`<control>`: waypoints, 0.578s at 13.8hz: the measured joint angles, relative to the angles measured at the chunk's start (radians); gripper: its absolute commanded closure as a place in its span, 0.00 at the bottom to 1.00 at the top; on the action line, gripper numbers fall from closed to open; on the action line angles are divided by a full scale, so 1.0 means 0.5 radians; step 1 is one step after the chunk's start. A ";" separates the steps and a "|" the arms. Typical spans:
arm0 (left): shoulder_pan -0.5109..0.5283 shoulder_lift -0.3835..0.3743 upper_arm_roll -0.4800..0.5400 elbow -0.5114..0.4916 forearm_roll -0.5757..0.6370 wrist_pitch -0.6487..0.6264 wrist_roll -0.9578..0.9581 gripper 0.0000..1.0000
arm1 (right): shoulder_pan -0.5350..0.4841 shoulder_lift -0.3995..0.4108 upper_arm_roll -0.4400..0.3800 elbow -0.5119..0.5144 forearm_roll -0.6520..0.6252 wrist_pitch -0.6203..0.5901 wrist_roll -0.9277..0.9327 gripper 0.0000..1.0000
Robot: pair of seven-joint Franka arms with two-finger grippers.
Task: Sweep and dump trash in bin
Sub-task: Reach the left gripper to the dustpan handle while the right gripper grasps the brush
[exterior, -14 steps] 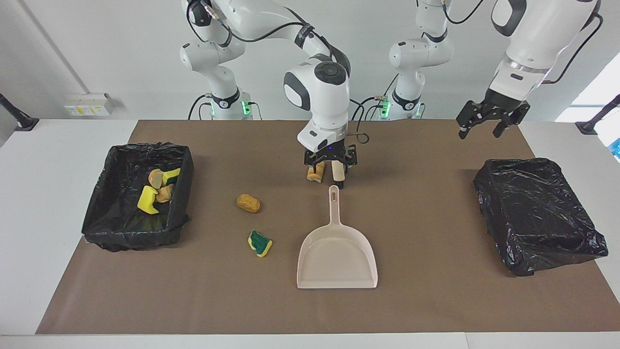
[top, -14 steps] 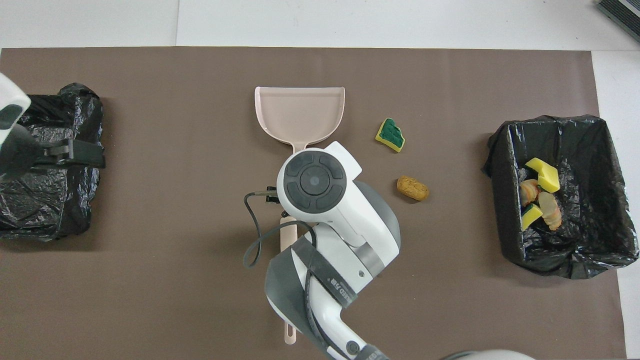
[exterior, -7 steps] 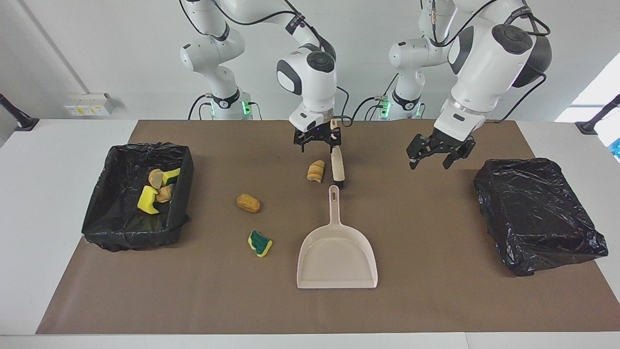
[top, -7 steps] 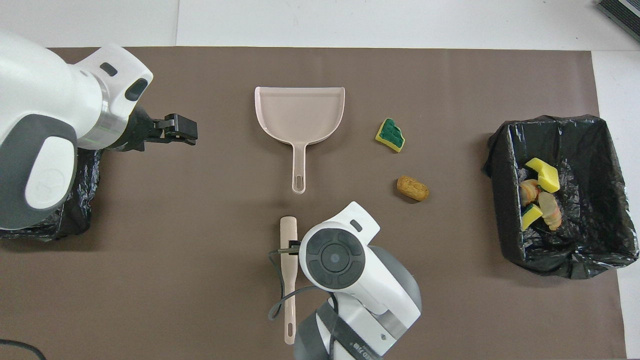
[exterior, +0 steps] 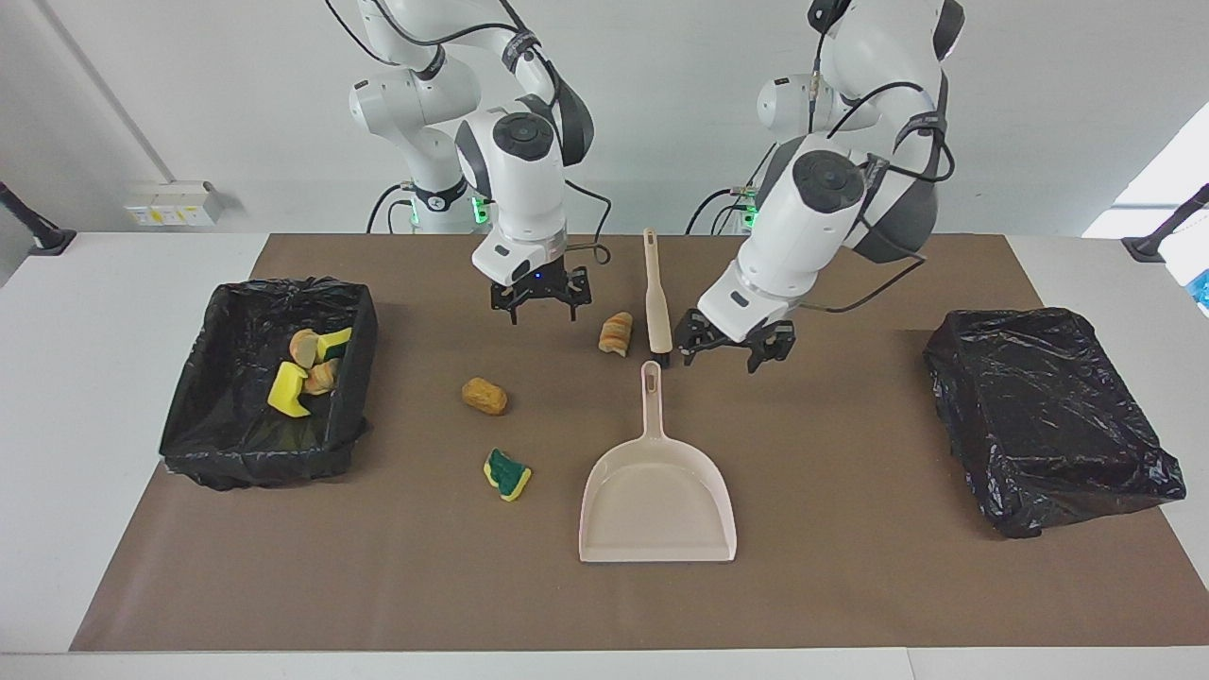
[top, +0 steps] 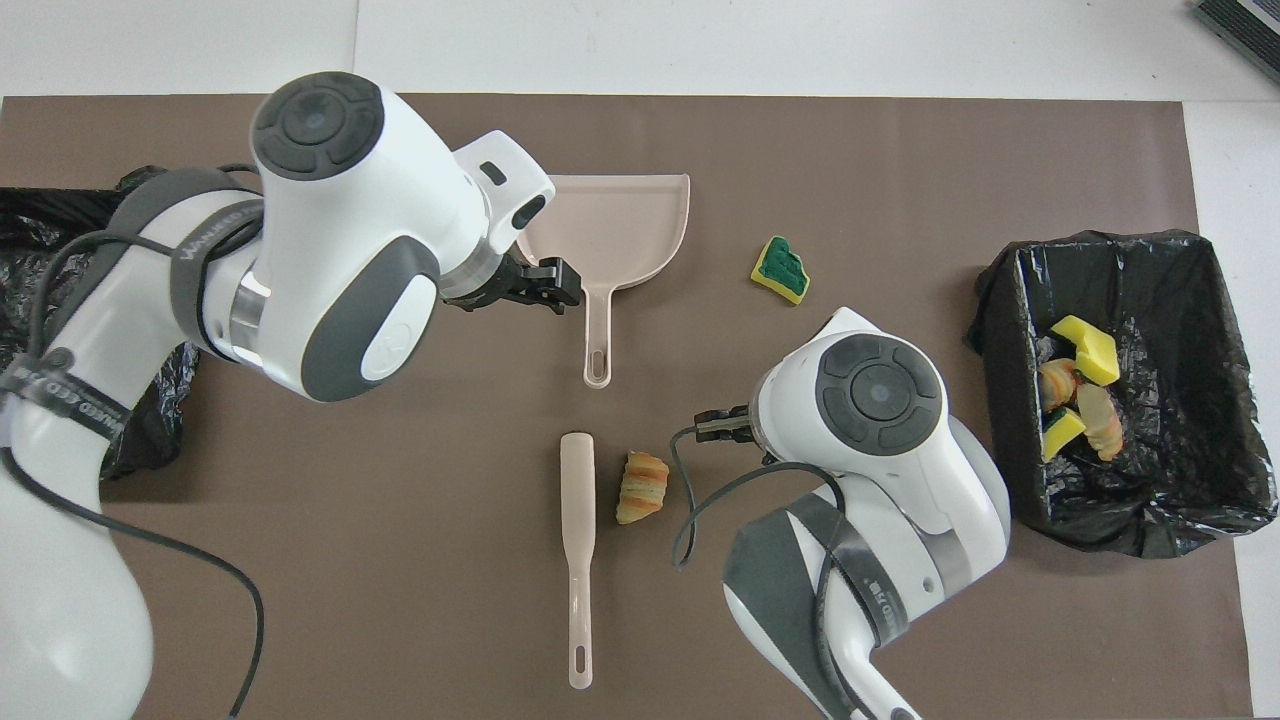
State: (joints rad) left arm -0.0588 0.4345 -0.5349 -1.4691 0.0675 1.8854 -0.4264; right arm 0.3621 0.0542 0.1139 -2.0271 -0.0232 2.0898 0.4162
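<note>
Beige dustpan [exterior: 658, 501] mid-mat, brush [exterior: 656, 300] and croissant scrap [exterior: 615, 333] nearer the robots, two more scraps [exterior: 485, 396] toward the lined bin [exterior: 194, 430]; left gripper [exterior: 725, 347] released beside the handle, right gripper [exterior: 538, 299] released over bare mat.

Beige dustpan [exterior: 658, 496]; yellow sponge scrap [exterior: 507, 474] (green backing); black-lined bin [exterior: 189, 430]; brown mat [exterior: 850, 586]

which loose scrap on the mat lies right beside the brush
The striped croissant-like lump, lying alongside the brush. The brown lump and the green-topped sponge piece lie farther from the robots.
</note>
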 measured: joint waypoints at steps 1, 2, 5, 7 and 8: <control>-0.025 0.032 -0.004 0.001 0.006 0.020 -0.013 0.00 | -0.001 0.000 0.000 -0.003 0.000 0.000 -0.002 0.00; -0.058 0.061 -0.007 0.001 0.031 0.040 -0.040 0.00 | -0.003 0.000 0.001 -0.008 0.000 0.000 -0.006 0.00; -0.128 0.138 -0.010 0.000 0.094 0.121 -0.124 0.00 | -0.014 0.000 0.000 -0.016 0.000 0.000 -0.040 0.00; -0.147 0.193 -0.011 -0.001 0.123 0.137 -0.155 0.00 | -0.015 0.000 0.000 -0.017 0.000 0.000 -0.040 0.00; -0.169 0.237 -0.012 -0.001 0.168 0.168 -0.192 0.00 | -0.015 0.000 0.000 -0.018 0.000 0.000 -0.040 0.00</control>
State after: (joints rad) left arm -0.1433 0.5530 -0.5410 -1.4698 0.1516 1.9696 -0.5224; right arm 0.3547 0.0542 0.1141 -2.0358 -0.0232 2.0896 0.3959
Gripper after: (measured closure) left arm 0.000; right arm 0.000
